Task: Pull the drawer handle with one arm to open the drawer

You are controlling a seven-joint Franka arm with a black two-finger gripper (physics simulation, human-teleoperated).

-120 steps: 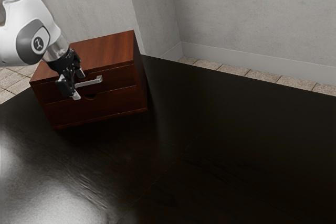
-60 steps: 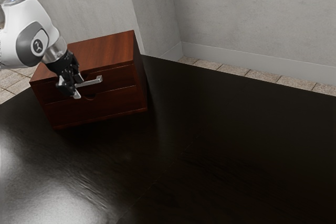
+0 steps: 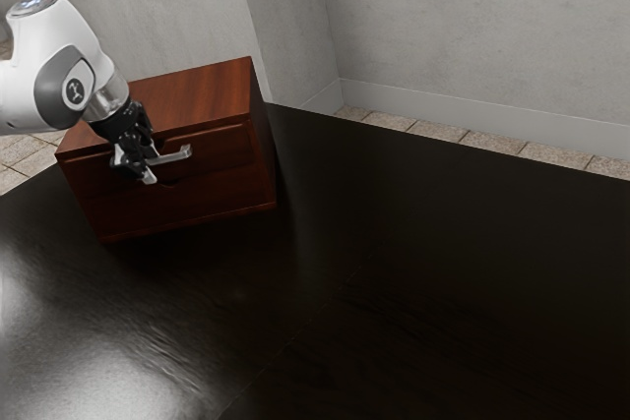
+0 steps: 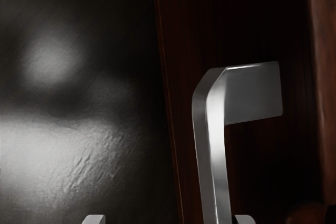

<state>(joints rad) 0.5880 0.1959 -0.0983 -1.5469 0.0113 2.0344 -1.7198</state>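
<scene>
Okay, starting at the exterior view's left: the white arm [image 3: 54, 66] is reaching down to the front of the wooden cabinet [image 3: 202, 86], and the black gripper [image 3: 138, 162] is sitting right at the near end of the silver handle [image 3: 169, 155]. The fingers are standing released, spread apart. In the wrist view the two fingertips [image 4: 93, 219] are showing with the handle bar [image 4: 212, 156] running between them, close to one finger and clear of the other, so nothing is being grasped yet. Straddling the bar this way is presumably setting up a clamp before any further pull. Beyond the fingers, the handle is bending back into the drawer [image 3: 212, 143], whose front is standing slightly out from the cabinet, so I am judging it just starting to open. The cabinet is resting on the dark glossy table [image 3: 394, 292], which is stretching away toward the exterior view's right.
</scene>
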